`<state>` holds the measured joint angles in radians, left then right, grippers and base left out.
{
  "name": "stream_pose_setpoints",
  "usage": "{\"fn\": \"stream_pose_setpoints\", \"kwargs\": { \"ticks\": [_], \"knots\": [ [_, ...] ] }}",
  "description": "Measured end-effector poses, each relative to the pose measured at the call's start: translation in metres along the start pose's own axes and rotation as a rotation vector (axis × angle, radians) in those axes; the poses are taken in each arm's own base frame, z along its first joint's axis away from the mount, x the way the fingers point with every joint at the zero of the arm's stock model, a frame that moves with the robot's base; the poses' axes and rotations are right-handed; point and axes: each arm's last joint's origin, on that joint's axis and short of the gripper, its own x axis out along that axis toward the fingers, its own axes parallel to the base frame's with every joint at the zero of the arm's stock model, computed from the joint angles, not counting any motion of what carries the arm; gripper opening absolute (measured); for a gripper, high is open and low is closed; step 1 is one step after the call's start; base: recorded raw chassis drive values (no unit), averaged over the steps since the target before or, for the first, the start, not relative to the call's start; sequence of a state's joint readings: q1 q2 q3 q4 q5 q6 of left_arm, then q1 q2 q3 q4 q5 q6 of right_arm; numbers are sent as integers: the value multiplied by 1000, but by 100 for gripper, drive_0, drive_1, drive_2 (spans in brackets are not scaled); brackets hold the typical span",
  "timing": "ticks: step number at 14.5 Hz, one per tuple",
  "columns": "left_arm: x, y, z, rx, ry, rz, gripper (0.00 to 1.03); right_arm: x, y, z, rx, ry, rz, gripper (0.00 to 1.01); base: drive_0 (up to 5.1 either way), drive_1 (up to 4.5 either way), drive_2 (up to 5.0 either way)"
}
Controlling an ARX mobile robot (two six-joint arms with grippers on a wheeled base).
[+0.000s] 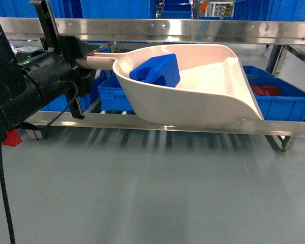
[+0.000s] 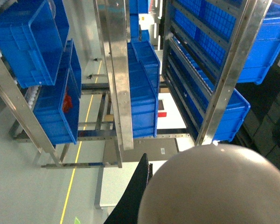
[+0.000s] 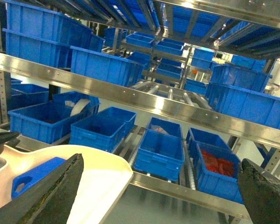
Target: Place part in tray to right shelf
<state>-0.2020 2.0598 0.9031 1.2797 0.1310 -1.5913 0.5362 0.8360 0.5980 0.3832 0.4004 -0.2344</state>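
The cream tray (image 1: pixel 203 96) hangs level in front of the steel rack, its lip pointing right. My left gripper (image 1: pixel 81 62) is shut on the tray's handle (image 1: pixel 99 61). The blue part (image 1: pixel 155 71) lies inside the tray near the handle end. In the left wrist view the tray's rounded back (image 2: pixel 214 186) fills the lower right beside one black finger (image 2: pixel 136 196). The right wrist view shows the tray (image 3: pixel 102 182) and the part (image 3: pixel 32 179) at lower left, with my right gripper (image 3: pixel 158 196) open and empty. The shelf's front rail (image 1: pixel 203 29) runs just behind the tray.
Blue crates (image 1: pixel 279 99) stand on the rack's lower level behind a low steel rail (image 1: pixel 142 124); one holds red pieces (image 3: pixel 217 163). More blue crates (image 3: pixel 102 67) fill the upper levels. Grey floor (image 1: pixel 152 193) lies in front of the rack.
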Motion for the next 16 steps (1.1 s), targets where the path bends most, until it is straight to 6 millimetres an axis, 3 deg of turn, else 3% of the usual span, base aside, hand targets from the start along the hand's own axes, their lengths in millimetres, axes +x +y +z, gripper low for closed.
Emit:
{"fn": "stream_pose_setpoints", "kwargs": {
  "ticks": [16],
  "knots": [
    [0,0,-1,-2,4,1,12,0,0,0,0,-1,-1,98,-150,-150,-150]
  ]
}}
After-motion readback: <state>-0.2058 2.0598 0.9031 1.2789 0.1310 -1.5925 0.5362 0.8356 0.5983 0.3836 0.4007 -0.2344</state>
